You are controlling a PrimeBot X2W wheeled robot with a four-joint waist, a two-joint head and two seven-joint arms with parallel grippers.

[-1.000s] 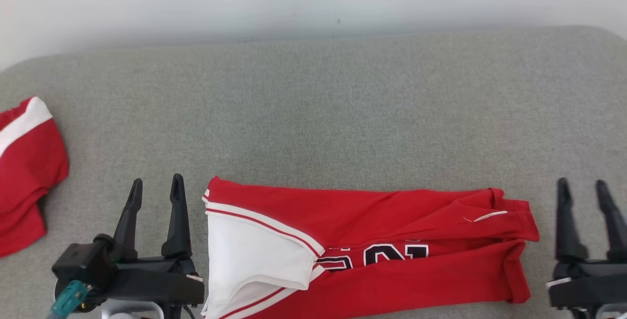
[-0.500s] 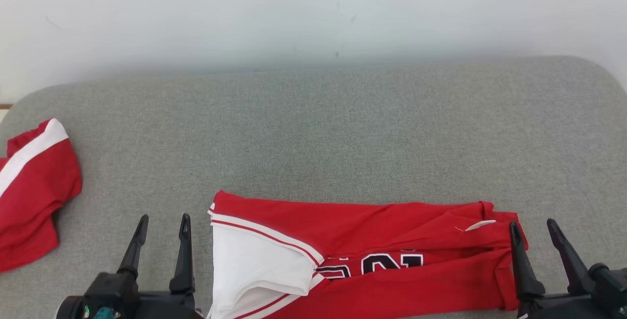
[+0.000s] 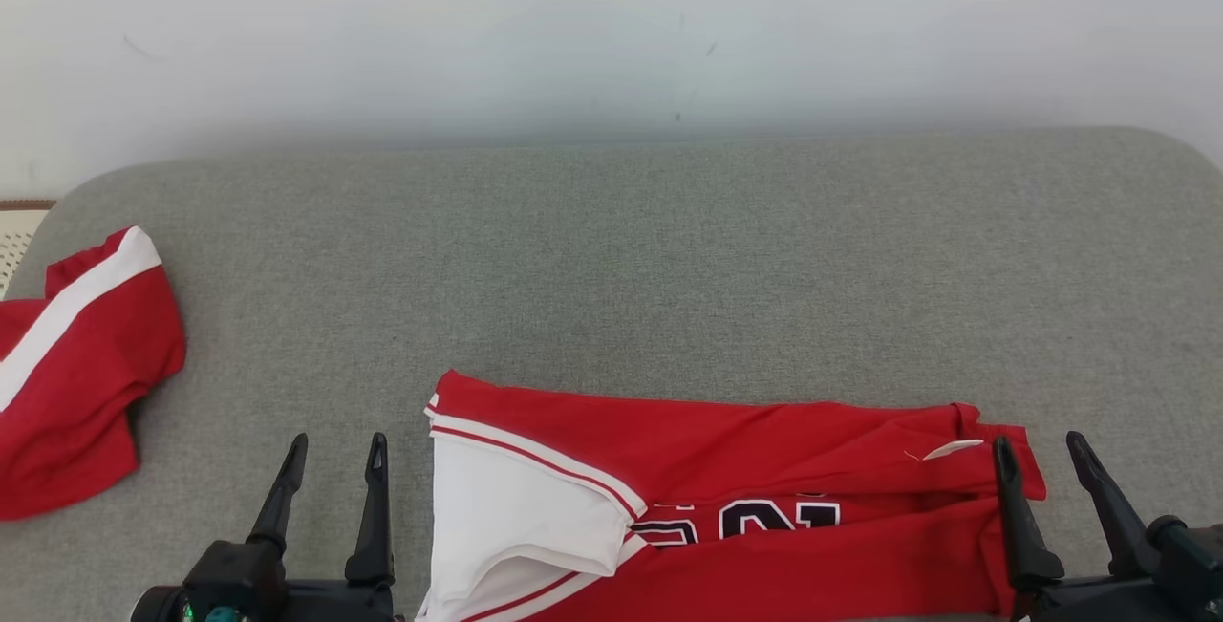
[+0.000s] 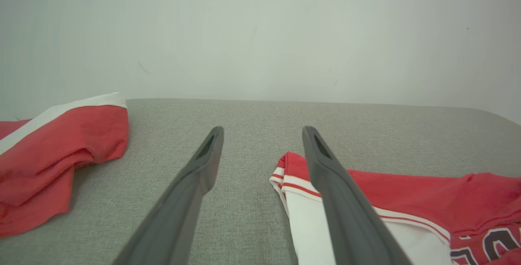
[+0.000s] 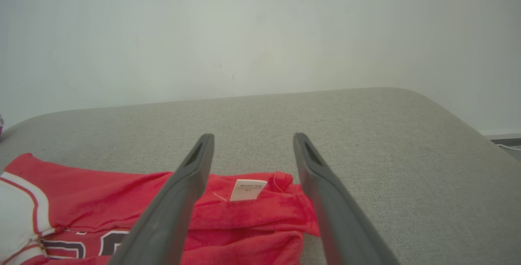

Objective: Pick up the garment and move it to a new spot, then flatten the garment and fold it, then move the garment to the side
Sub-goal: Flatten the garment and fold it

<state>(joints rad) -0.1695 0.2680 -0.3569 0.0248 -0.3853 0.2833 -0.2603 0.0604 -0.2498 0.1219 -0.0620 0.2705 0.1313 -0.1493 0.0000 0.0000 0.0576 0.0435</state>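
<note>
Red-and-white jersey (image 3: 726, 479) folded in a long strip on a grey padded surface (image 3: 611, 268), left gripper (image 3: 339, 440) set just beside its white end, right gripper (image 3: 1040, 440) at its labelled red end, both jaws spread wide, nothing gripped, another red garment (image 3: 76, 383) bunched far left.

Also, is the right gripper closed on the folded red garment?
No, the right gripper has its fingers wide apart, and the white label on the garment shows between them.
</note>
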